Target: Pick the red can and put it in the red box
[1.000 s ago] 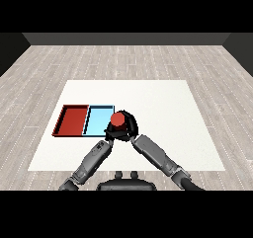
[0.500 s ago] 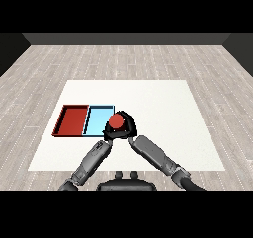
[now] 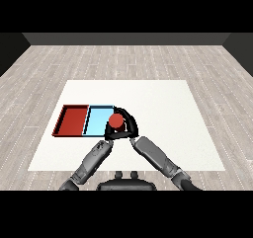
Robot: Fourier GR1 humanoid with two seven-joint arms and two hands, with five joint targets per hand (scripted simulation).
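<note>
Red can [image 3: 115, 120] sits at the right end of the light blue tray [image 3: 97, 119], over its right edge, held up in the left hand. No brand, label or writing can be read on the can, the trays or the bench.

Right hand: black fingers [image 3: 124, 113] curl over the far side and the right of the can in an arc, with a gap between them and it. Opening off the can. Right forearm [image 3: 157, 157] runs in grey from the lower right of the view up to the hand.

Left hand [image 3: 107, 133]: black, close against the can's lower left side, at the near right corner of the light blue tray. It holds the can; whether its fingers are curled or straight cannot be told. Left forearm [image 3: 91, 160] comes in grey from the lower left.

Red tray [image 3: 72, 120]: lies just left of the light blue tray, the two touching side by side. Its floor is plain red with a dark rim. The can is not in it; the whole width of the blue tray lies between can and red tray.

White bench [image 3: 163, 113] carries both trays toward its left half. Grey wood-plank floor [image 3: 44, 69] surrounds it.
</note>
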